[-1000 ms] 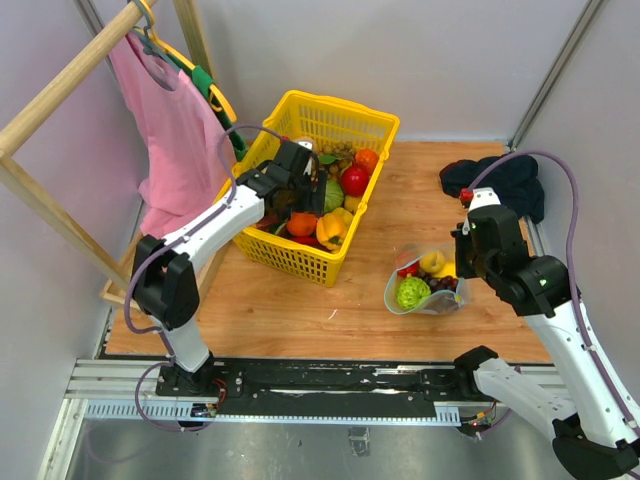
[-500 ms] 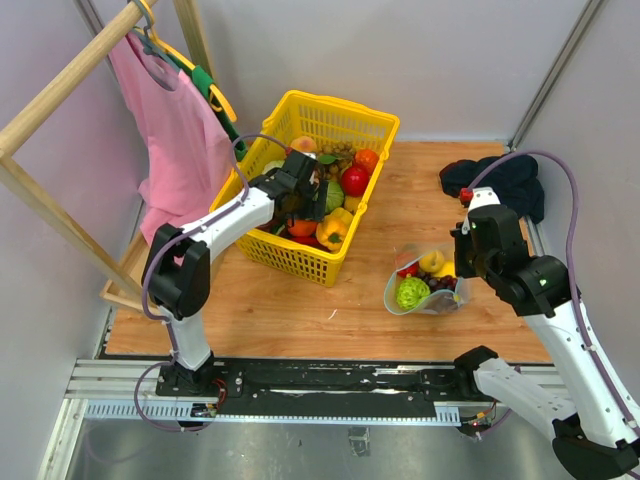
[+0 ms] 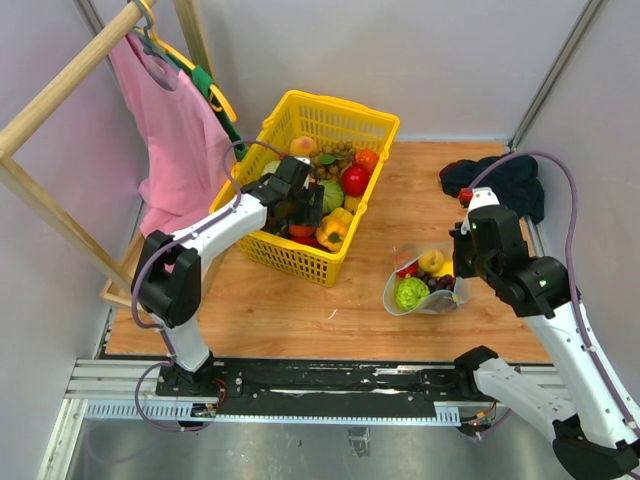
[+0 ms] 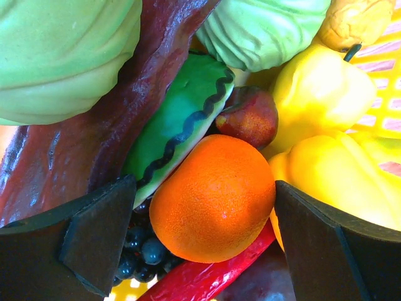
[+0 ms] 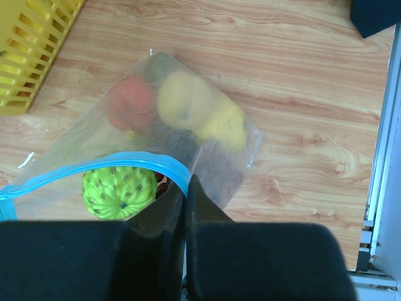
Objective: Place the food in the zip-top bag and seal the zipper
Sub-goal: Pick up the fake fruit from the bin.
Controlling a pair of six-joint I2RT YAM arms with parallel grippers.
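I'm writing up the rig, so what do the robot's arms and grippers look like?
The left arm and right arm match: white rounded links, black joint housings, a greyish-purple cable looping alongside each. The gripper fingers are plain matte black. No markings are legible.

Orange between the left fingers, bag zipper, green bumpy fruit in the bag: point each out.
orange (image 4: 213,199): left wrist view, centre of its peel.
zipper (image 5: 125,159): right wrist view, top of the blue strip's arch.
green bumpy fruit (image 5: 119,191): right wrist view, middle of its visible face.
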